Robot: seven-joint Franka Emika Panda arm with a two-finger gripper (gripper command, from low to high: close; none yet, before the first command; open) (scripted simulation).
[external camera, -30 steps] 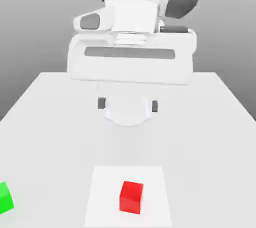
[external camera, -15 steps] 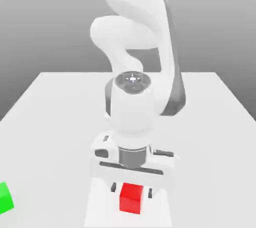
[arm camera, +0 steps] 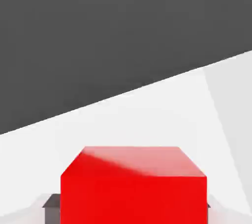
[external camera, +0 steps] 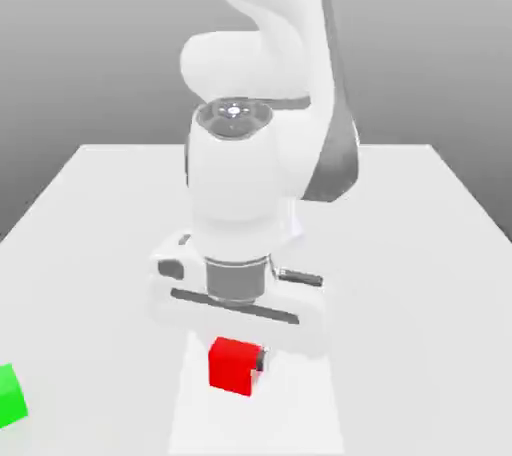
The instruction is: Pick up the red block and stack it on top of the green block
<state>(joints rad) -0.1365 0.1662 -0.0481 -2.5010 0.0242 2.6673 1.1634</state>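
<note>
Red block (external camera: 232, 366) gripped, gripper (external camera: 238, 369) shut on it; prob. just above white mat (external camera: 300, 404). Hand view shows pads (arm camera: 52, 209) both sides, ext. view one.

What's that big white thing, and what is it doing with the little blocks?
That's a robot arm, a bit like a giant arm with a pinching hand. One picture looks at the whole scene from outside. The other comes from a camera on the robot's hand, so the block looks huge there!

The hand, called a gripper, has two fingers, and they are pinching the red block between them. On the pale table, at the exterior view's left edge, sits a green block. Its job is to stack the red one on the green one, and that isn't done yet.
</note>
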